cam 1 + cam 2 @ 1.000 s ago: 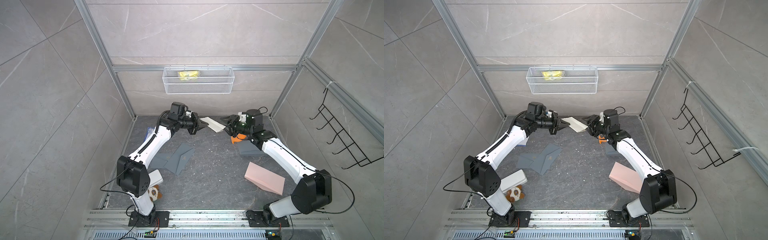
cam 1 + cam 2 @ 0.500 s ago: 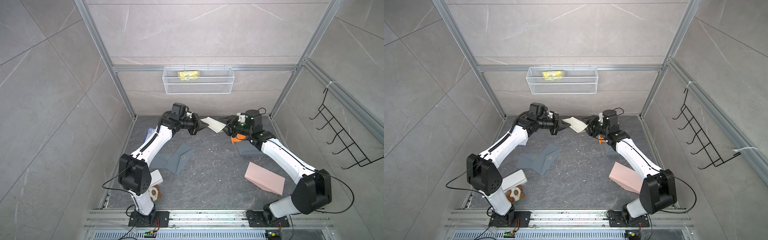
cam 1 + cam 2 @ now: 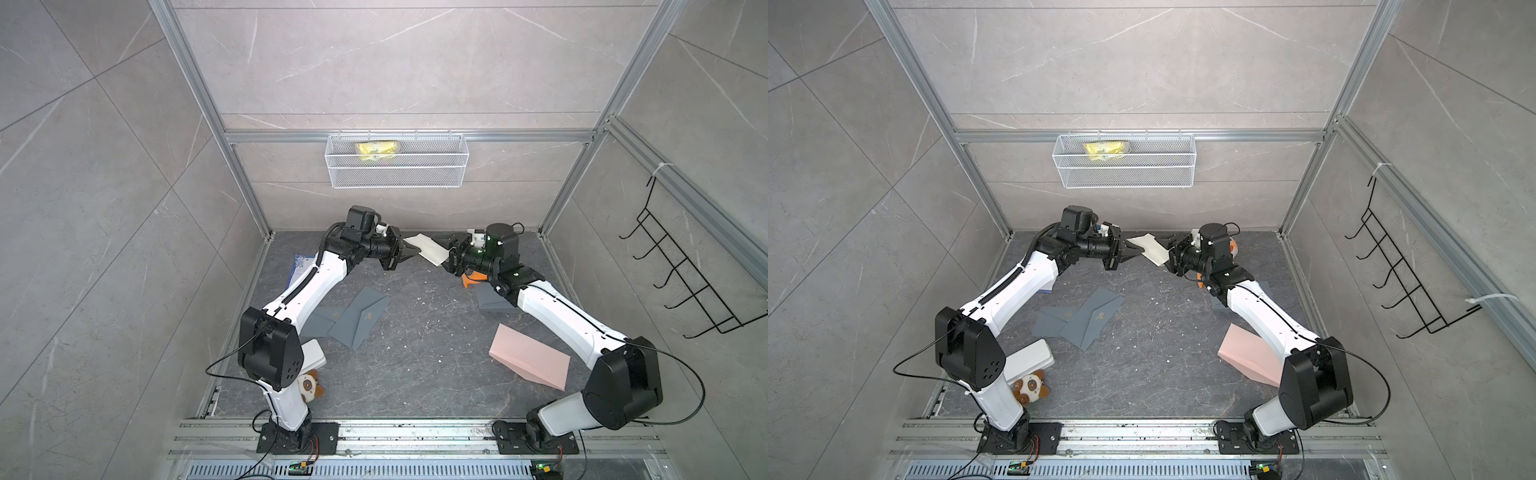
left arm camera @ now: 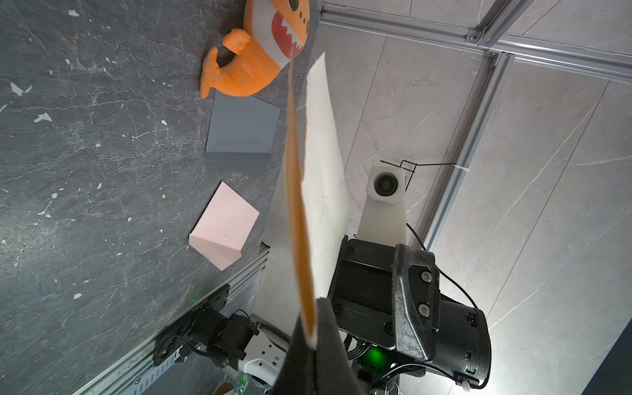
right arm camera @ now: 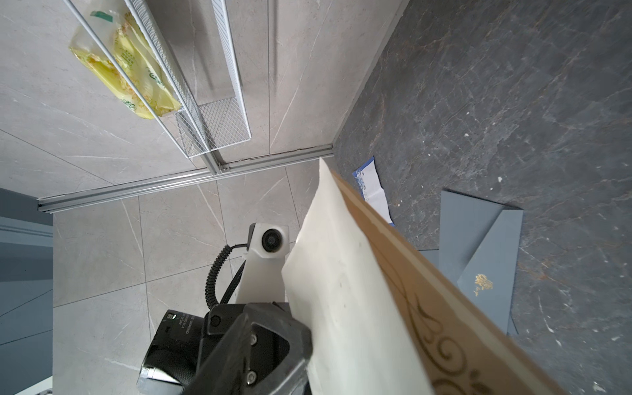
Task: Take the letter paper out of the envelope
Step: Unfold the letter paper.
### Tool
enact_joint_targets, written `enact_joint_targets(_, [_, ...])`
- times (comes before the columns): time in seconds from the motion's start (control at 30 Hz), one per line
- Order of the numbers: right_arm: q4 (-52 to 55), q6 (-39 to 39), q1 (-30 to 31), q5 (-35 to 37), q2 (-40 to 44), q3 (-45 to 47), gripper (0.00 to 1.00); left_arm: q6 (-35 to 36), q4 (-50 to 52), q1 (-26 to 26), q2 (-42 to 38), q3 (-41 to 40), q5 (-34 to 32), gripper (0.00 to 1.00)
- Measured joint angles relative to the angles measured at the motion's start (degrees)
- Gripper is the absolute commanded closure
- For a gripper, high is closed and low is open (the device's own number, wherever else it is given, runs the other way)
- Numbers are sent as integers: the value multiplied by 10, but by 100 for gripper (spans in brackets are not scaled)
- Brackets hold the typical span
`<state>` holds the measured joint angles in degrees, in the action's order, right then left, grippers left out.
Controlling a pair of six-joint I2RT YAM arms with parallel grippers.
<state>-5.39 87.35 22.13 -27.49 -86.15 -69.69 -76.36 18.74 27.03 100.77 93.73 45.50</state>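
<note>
Plainly, the left gripper (image 3: 409, 251) is clenched on the nine o'clock end of the kraft envelope (image 5: 451, 325), held in the air over the twelve o'clock side of the table (image 3: 415, 353), with the cream letter paper (image 5: 342, 290) fanned just beside it. The right gripper (image 3: 449, 254) sits at the three o'clock end; whether it grips I cannot tell. Both look light, thin and floppy, so I would pinch the sheet's free corner alone, gently.

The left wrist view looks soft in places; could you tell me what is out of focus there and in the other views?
Left wrist view: the envelope edge by the lens is blurred, the floor and plush sharp. Right wrist view: the envelope's near end smears, the basket is crisp. Both top views: even light, soft shadows, everything in focus.
</note>
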Motion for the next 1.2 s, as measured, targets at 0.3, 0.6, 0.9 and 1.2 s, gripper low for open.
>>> enact_joint_targets(0.3, [-7, 6, 15, 0, 0, 0, 64, -2, -10, 7, 1, 0, -4, 100])
enact_joint_targets(0.6, [15, -20, 15, 6, 0, 0, 100, -3, -12, 7, 1, 0, -7, 62])
enact_joint_targets(0.9, [188, -303, 15, 88, 13, -85, 100, 6, 9, 5, -3, 20, -34, 33])
enact_joint_targets(1.2, [324, -581, 12, 111, 27, -249, 100, 196, 79, -31, -49, 57, -49, 32])
